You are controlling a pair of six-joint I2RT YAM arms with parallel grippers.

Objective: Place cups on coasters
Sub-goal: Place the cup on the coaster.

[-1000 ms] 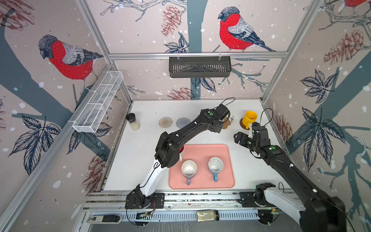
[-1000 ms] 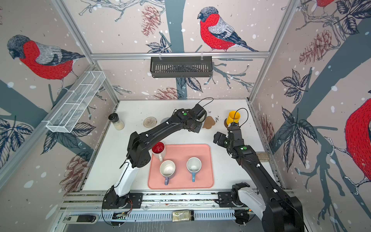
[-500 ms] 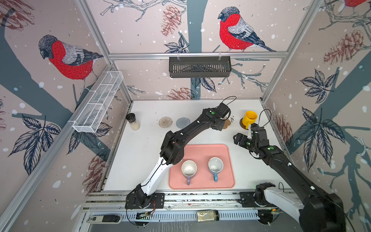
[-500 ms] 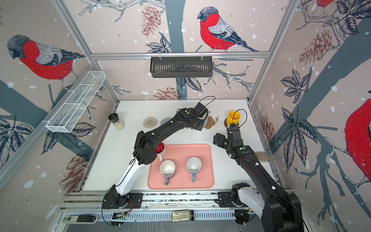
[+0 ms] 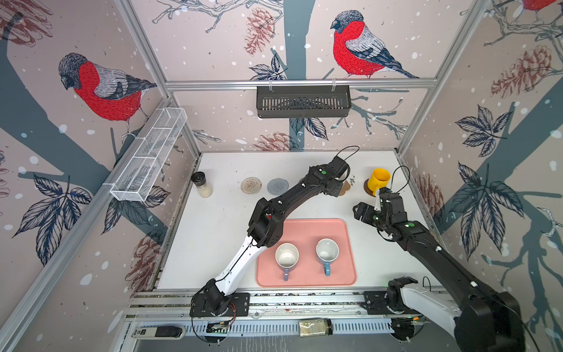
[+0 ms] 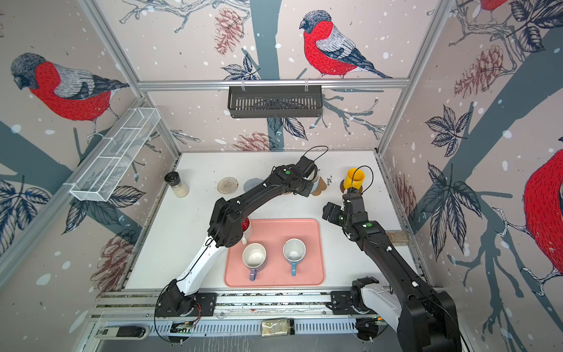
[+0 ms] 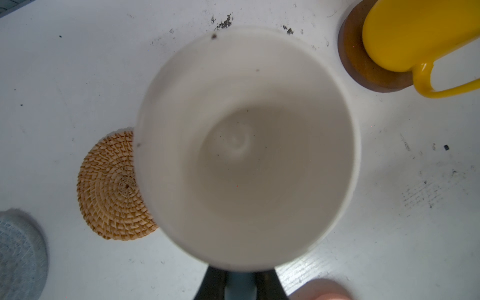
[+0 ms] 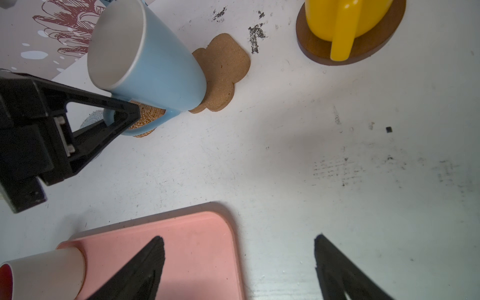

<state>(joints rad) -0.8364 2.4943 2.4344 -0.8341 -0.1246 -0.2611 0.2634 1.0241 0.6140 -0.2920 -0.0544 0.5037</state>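
We grip light blue mug (image 8: 155,70) by handle, left gripper (image 8: 127,115) clenched; mug tilted at cork coaster (image 8: 224,68) edge; right gripper (image 8: 239,237) near coaster, jaws spread, empty. Risk: tilted release topples mug.

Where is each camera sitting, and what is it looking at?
Both top views: high over the front edge, looking down at the white table, the pink tray, the left arm and the right arm.
Left wrist: on the left arm, looking down into the light blue cup; the left jaws peek in, shut on its handle.
Right wrist: on the right arm, looking over the table; the right jaws show, open.
Shared: both wrist views see the yellow cup on the wooden coaster.
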